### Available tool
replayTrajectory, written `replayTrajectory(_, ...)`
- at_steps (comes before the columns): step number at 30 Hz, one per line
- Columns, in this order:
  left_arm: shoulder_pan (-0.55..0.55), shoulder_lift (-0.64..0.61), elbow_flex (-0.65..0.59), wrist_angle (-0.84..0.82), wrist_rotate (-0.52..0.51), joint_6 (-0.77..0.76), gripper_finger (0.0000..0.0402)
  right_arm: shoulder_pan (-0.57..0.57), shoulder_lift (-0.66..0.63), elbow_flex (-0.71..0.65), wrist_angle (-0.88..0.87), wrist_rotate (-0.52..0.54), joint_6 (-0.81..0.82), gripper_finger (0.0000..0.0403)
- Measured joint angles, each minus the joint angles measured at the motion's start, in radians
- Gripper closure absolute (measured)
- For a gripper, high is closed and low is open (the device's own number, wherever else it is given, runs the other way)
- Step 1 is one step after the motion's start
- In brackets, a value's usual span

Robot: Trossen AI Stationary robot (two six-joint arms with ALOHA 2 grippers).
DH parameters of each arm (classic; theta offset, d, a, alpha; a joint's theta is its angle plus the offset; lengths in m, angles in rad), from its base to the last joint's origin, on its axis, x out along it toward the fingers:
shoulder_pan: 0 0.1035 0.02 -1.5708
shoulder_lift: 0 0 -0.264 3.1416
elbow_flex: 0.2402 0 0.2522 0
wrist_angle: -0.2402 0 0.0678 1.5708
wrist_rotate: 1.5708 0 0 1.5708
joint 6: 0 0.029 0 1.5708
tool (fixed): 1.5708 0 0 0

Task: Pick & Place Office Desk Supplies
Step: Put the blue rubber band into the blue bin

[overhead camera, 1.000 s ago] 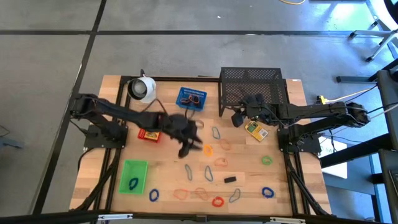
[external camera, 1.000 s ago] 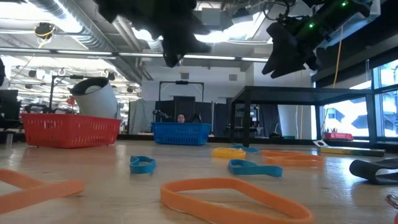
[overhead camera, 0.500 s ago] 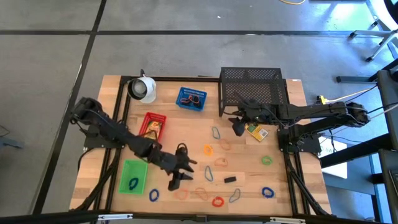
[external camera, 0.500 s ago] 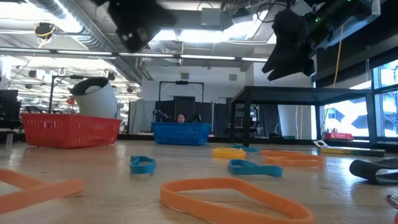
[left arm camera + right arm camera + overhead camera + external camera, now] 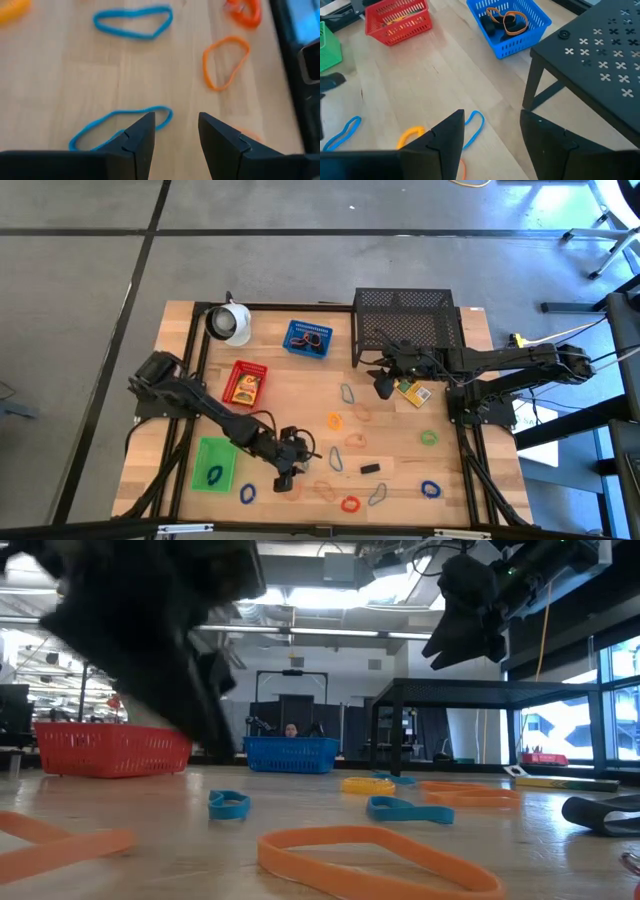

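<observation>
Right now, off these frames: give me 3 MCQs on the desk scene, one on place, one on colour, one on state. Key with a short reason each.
1. Where is the left gripper?
A. over the black mesh rack
B. low over the loops near the table's front edge
C. over the white round cup

2. Which palm-sized plastic tray holds the orange rubber band loop?
A. green
B. red
C. blue

3. How are the right gripper fingers?
A. apart, holding nothing
B. shut on a loop
C. shut on the yellow box

Key: B, the high view shows it down by the front loops, right of the green plastic tray; C, the right wrist view shows the loop in the blue plastic tray; A, that view shows a bare gap between the fingers.
</observation>
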Motion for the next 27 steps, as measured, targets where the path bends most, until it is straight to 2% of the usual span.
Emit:
replayTrajectory(7,0.001,0.061,0.001,0.009,0.009,0.114,0.0256,0.000,0.000,0.000,0.000,0.000,0.000,0.0208)
replayTrajectory(19,0.036,0.070,0.000,0.057,-0.036,0.305,0.0256,0.000,0.000,0.000,0.001,0.004,0.009,0.0208)
replayTrajectory(24,0.071,0.072,0.000,0.051,0.002,0.320,0.0256,0.000,0.000,0.000,0.001,0.004,0.009,0.0208)
replayTrajectory(27,0.087,0.072,0.000,0.045,0.010,0.380,0.0256,0.000,0.000,0.000,0.001,0.003,0.010,0.0208)
